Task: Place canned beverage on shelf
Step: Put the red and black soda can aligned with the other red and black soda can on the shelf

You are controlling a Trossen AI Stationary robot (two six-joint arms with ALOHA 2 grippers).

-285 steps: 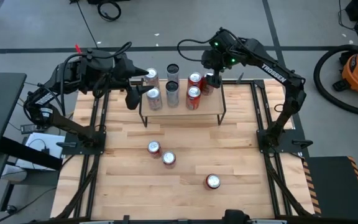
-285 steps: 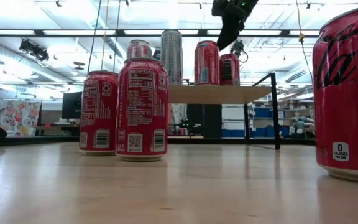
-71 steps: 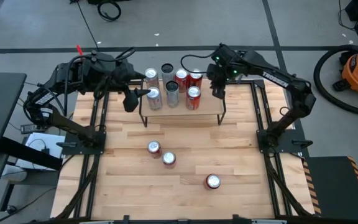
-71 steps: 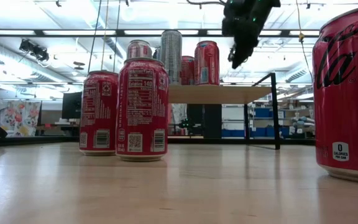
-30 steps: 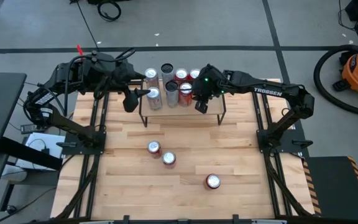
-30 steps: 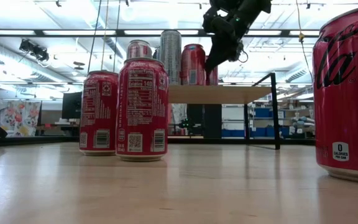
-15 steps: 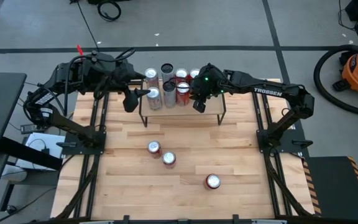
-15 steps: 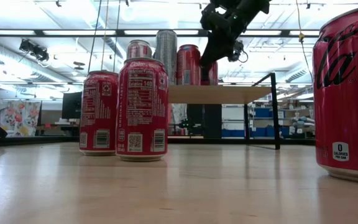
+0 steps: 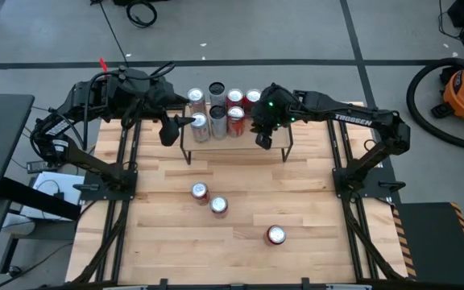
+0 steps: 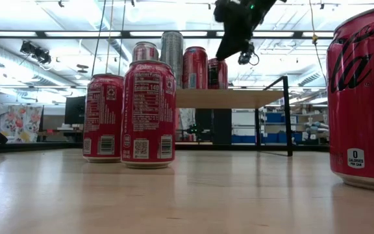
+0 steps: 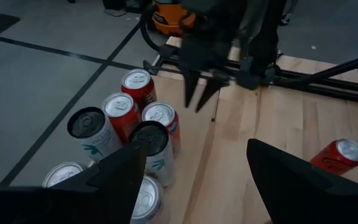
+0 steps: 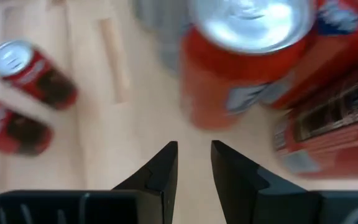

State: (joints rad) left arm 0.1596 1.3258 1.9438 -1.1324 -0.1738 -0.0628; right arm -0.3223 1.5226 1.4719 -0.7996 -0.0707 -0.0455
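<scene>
Hovering over the shelf (image 9: 236,143), the right gripper (image 9: 263,140) is empty, fingers nearly closed with a slim gap. Left gripper (image 9: 169,131) waits at the shelf's left end, fingers open and empty. Seven cans (image 9: 234,118) stand clustered on the shelf (red ones plus two grey); three red cans (image 9: 275,234) remain on the table (image 9: 312,209). Likely between placements: next move means reaching down to a table can and opening wider.

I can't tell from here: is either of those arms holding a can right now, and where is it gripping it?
Neither. The right gripper hangs over the shelf beside the red cans, nothing between its jaws. The left gripper waits open at the shelf's other end, also empty.
</scene>
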